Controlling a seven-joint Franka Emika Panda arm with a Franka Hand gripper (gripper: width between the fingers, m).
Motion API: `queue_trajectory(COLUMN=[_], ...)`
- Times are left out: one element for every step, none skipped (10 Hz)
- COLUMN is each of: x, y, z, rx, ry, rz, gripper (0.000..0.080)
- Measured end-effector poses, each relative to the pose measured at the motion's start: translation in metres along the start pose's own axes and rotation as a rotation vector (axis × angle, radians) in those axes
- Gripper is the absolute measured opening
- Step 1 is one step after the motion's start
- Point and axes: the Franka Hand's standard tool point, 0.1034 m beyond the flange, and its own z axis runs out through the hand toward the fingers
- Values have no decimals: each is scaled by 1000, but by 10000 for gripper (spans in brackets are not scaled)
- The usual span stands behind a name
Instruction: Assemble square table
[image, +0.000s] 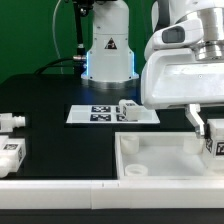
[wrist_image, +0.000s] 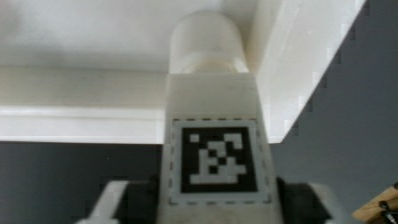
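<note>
The white square table top (image: 160, 160) lies in front, a tray with a raised rim and corner sockets. My gripper (image: 207, 128) hangs over its corner on the exterior view's right and is shut on a white tagged leg (image: 214, 140). In the wrist view the leg (wrist_image: 217, 120) runs lengthwise between my fingers (wrist_image: 125, 200), with its far end at the inner corner of the tray's rim (wrist_image: 71, 85). Whether the end touches the socket is hidden. One more leg (image: 128, 110) lies on the marker board (image: 100, 114). Two legs (image: 10, 122) (image: 12, 155) lie at the exterior view's left.
The robot's base (image: 108, 50) stands behind the marker board. A long white bar (image: 90, 190) runs along the front edge. The tabletop is black.
</note>
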Motion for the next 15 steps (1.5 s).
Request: queue_trajectory(x=[0, 7, 10, 8, 12, 14, 12, 6, 8, 9, 8, 8, 8, 8, 8], y=[-1, -2, -3, -5, -3, 0, 2, 5, 6, 6, 6, 6, 5, 5, 4], z=[1, 0, 1, 3, 4, 4, 5, 2, 1, 2, 2, 2, 3, 3, 3], rx=[5, 10, 15, 27, 33, 37, 41, 51, 51, 46, 46, 44, 16, -3, -28], ry=[-32, -61, -101, -211, -287, -369, -425, -527, -563, -552, -553, -554, -556, -557, -553], rz=[2, 6, 10, 13, 18, 25, 29, 36, 54, 68, 68, 78, 183, 247, 333], gripper=[501, 501, 607, 607, 642, 642, 648, 649, 649, 613, 613, 420, 420, 284, 284])
